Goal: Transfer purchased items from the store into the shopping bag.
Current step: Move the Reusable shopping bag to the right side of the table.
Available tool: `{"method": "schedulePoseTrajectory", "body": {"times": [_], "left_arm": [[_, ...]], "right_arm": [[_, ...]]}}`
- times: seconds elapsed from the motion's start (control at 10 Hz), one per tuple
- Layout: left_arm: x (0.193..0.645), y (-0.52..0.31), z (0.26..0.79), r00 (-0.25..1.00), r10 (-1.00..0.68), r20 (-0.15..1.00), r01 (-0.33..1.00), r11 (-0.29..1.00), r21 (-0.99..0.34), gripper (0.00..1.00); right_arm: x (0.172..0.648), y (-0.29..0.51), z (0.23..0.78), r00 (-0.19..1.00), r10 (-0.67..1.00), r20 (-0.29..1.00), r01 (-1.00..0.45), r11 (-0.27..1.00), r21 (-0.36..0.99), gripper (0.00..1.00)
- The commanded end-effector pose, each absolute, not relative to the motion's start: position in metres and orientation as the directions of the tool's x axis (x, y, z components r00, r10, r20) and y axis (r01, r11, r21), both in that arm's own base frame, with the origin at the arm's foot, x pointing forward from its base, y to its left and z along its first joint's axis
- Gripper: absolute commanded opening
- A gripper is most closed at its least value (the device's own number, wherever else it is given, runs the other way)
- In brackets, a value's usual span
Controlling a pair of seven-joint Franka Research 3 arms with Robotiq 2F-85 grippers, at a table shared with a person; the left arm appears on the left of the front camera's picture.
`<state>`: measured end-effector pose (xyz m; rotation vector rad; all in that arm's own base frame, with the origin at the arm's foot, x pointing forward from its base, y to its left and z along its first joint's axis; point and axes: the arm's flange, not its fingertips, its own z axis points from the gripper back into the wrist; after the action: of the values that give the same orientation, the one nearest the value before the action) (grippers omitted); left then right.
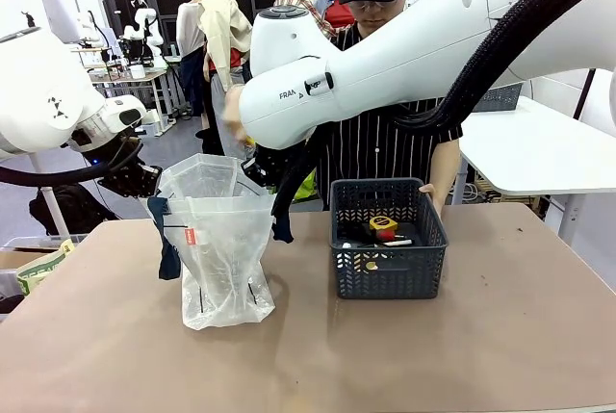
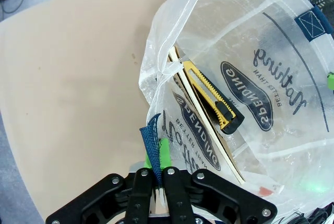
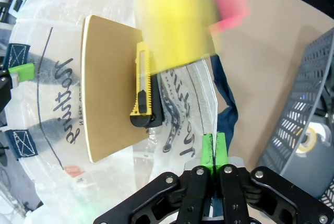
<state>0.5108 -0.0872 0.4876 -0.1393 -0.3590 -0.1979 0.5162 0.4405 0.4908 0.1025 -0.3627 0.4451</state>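
Right wrist view: bag hanging open, something yellow and red blurring past right above its mouth

Right gripper and left gripper are each pinching the bag's rim, jaws closed tight on the plastic. I'd be holding the mouth wide and level here, no tugging. A yellow knife beside a brown notebook is sitting inside the bag. The basket just beside the bag is carrying more goods. The right arm is at the bag's right side, leaving the mouth clear.
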Motion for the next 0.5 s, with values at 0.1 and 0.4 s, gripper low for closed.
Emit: {"method": "schedulePoseTrajectory", "body": {"times": [0.1,0.4], "left_arm": [[0.5077,-0.0850,0.4900,0.919,-0.154,0.362,0.199,0.976,-0.089,0.00],[0.5077,-0.0850,0.4900,0.919,-0.154,0.362,0.199,0.976,-0.089,0.00]], "right_arm": [[0.5161,0.4403,0.4915,0.846,0.385,0.368,-0.421,0.907,0.019,0.00],[0.5161,0.4403,0.4915,0.846,0.385,0.368,-0.421,0.907,0.019,0.00]]}}
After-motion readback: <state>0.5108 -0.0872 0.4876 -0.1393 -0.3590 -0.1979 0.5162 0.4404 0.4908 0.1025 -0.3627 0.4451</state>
